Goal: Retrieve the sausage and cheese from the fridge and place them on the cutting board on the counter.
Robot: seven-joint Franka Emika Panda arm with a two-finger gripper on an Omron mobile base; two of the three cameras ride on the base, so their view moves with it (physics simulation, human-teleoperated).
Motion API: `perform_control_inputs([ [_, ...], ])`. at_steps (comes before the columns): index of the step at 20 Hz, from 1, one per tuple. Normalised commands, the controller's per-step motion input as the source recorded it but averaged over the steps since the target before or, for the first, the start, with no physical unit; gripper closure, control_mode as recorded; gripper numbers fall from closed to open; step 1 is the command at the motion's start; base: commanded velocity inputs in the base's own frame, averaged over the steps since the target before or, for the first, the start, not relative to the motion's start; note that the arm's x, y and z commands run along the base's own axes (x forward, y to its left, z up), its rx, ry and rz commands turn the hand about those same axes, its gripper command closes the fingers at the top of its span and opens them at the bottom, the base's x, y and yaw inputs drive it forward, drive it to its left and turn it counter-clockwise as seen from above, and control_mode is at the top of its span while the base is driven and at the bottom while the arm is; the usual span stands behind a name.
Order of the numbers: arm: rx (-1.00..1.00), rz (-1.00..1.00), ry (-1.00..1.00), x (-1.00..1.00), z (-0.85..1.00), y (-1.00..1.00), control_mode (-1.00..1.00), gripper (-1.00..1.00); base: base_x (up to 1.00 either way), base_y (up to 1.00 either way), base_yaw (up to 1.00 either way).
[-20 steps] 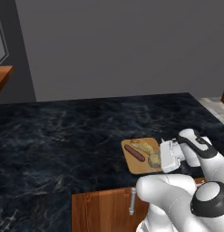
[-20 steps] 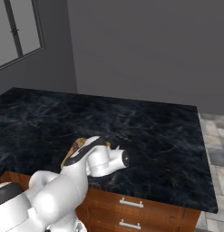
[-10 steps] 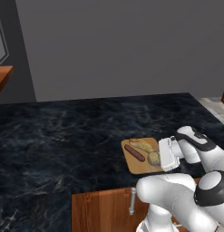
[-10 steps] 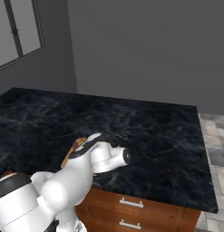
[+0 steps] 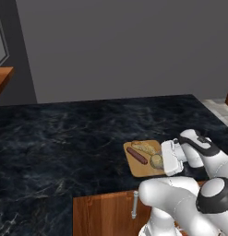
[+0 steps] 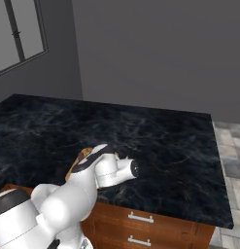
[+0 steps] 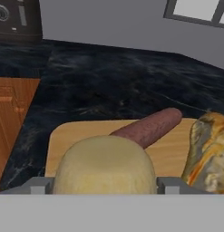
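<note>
- Your fingers (image 7: 104, 188) are standing spread, flanking the cheese (image 7: 105, 165) resting on the cutting board (image 7: 170, 152).
- Beyond them, the sausage (image 7: 149, 127) is lying.
- Withdrawing sideways, you're risking nudging the cheese onto the tabletop (image 7: 109, 77).

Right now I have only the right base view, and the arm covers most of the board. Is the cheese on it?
Observer: Yes. In the left base view the cheese lies on the cutting board, at the end next to the gripper.
Operator: And the sausage?
Observer: The sausage lies on the board too, beside the cheese, with a longer crusty tan piece on its far side.
Operator: Has the gripper let the cheese go?
Observer: In the hand view its jaws stand wide, one on each side of the cheese. I cannot tell whether they touch it.
</note>
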Motion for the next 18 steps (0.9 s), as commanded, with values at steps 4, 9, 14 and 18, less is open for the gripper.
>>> perform_control_inputs([
  [4, 0.00, 0.00, -0.01, -0.07, 0.00, 0.00, -1.00, -1.00, 0.00, 0.00, 0.00],
  [9, 0.00, 0.00, -0.02, -0.07, 0.07, 0.00, -1.00, -1.00, 0.00, 0.00, 0.00],
  [14, 0.00, 0.00, 0.00, -0.10, 0.23, 0.00, -1.00, -1.00, 0.00, 0.00, 0.00],
  [18, 0.00, 0.00, 0.00, -0.11, 0.38, 0.00, -1.00, -1.00, 0.00, 0.00, 0.00],
])
